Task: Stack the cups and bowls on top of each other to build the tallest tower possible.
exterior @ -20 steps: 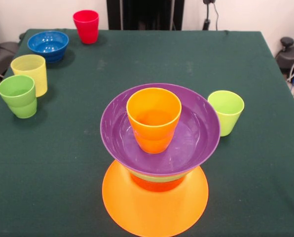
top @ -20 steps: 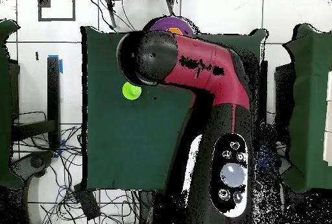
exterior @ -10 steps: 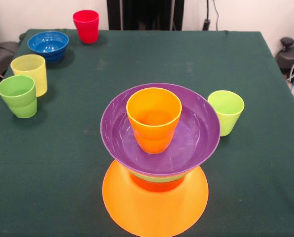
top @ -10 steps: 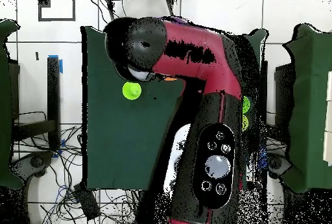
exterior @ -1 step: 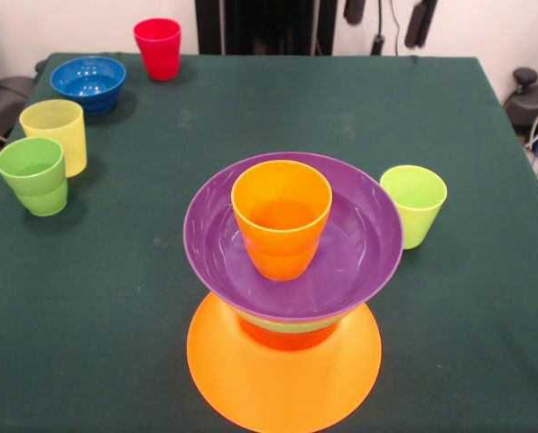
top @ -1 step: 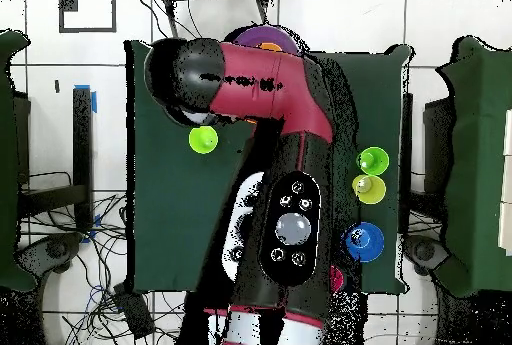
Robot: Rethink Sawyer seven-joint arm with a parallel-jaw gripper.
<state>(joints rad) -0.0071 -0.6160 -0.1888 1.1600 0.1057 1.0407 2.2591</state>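
Front view gives the clean look at the table [exterior @ -1 step: 449, 99]: the tower [exterior @ -1 step: 292, 271] sits near the front edge, with the big orange bowl [exterior @ -1 step: 284, 379] upside down as the base, a red-orange bowl [exterior @ -1 step: 287, 336] and a sliver of green bowl [exterior @ -1 step: 292, 321] on top of that, then the purple bowl [exterior @ -1 step: 359, 262] sitting open side up, and the orange cup [exterior @ -1 step: 281, 225] standing upright inside it. Just off to the right of the purple bowl stands the lime green cup [exterior @ -1 step: 415, 206], by itself on the cloth. Over on the left edge the green cup [exterior @ -1 step: 34, 176] and the pale yellow cup [exterior @ -1 step: 56, 133] stand right next to each other, with the blue bowl [exterior @ -1 step: 88, 84] behind them and the red cup [exterior @ -1 step: 158, 48] further back near the far edge. The gripper [exterior @ -1 step: 387, 20] only pokes in at the top as two dark fingertips, spread well apart and holding nothing, way up above the far side of the table. Overhead view is mostly hogged by the red and black arm [top @ -1 step: 285, 201], which covers most of the tower so only a bit of purple rim and orange shows at the top; the lime green cup, green cup, pale yellow cup and blue bowl do peek out around it, but the gripper can't be made out there at all.
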